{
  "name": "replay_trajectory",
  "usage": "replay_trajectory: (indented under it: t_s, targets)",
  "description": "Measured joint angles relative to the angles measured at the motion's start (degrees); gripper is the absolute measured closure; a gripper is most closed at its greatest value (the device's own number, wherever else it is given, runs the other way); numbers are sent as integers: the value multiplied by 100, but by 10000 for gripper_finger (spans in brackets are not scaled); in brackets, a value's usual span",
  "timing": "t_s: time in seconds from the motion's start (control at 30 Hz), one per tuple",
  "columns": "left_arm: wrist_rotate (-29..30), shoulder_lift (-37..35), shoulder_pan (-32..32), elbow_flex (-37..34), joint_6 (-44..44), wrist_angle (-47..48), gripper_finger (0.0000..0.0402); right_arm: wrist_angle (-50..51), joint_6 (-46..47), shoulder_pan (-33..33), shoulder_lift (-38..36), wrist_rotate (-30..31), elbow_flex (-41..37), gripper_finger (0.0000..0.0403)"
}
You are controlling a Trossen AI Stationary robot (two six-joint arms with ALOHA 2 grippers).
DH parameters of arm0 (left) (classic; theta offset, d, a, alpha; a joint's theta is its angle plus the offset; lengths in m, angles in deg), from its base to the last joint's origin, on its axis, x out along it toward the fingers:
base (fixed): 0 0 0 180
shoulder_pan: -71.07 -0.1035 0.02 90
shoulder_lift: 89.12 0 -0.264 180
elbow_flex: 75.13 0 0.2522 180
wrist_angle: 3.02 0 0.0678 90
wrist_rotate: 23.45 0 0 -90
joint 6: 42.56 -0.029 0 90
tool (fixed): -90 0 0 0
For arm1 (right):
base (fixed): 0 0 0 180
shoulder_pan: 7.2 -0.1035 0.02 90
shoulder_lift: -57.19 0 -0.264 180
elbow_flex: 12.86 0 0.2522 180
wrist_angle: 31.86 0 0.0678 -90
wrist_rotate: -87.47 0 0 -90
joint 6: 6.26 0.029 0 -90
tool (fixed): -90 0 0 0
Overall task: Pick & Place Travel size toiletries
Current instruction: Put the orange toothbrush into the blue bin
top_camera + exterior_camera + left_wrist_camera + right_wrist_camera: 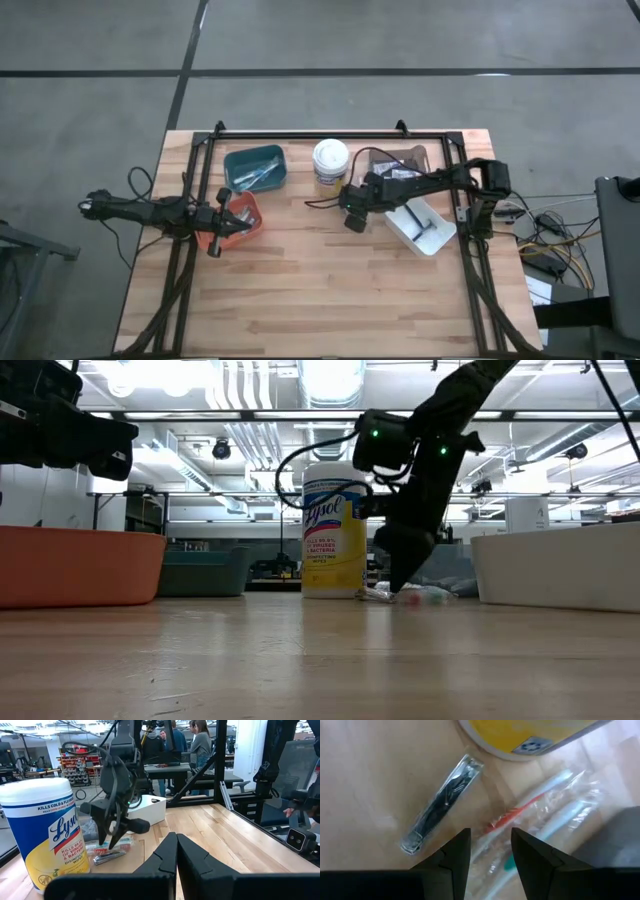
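Note:
Several wrapped travel size toiletries lie flat on the table beside the white tub with a yellow label (331,162). One is a dark slim item in a clear wrapper (442,805). Others are toothbrushes in clear wrappers, one red-orange (517,812) and one teal (509,865). My right gripper (491,850) is open and slants down over these wrappers, just above the table (398,582); I cannot tell whether its fingertips touch them. My left gripper (176,855) is shut and empty, held level by the orange bin (240,222).
A teal bin (257,168) holding a few items stands at the back left. A white bin (420,228) sits under my right arm. A dark bag (400,158) lies to the right of the tub. The black frame (330,133) borders the table. People stand in the room beyond (200,740).

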Motion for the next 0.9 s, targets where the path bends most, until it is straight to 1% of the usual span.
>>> replay_trajectory:
  t_s: [0.2, 0.3, 0.4, 0.57, 0.63, 0.9]
  targets:
    - [0, -1, 1, 1, 1, 0, 394, 0, 18, -11, 273, 13, 114, 266]
    - [0, 0, 2, 0, 1, 0, 394, 34, 206, 0, 281, -173, 138, 273]
    - [0, -1, 0, 1, -1, 0, 394, 158, 309, 0, 222, -295, 152, 300]
    - [0, 0, 0, 0, 1, 0, 394, 336, 335, -4, 132, -479, 165, 362]
    - [0, -1, 1, 1, 1, 0, 394, 421, 330, 4, 111, -565, 167, 377]
    - [0, -1, 1, 1, 0, 0, 394, 521, 293, 50, -15, -1099, 172, 384]
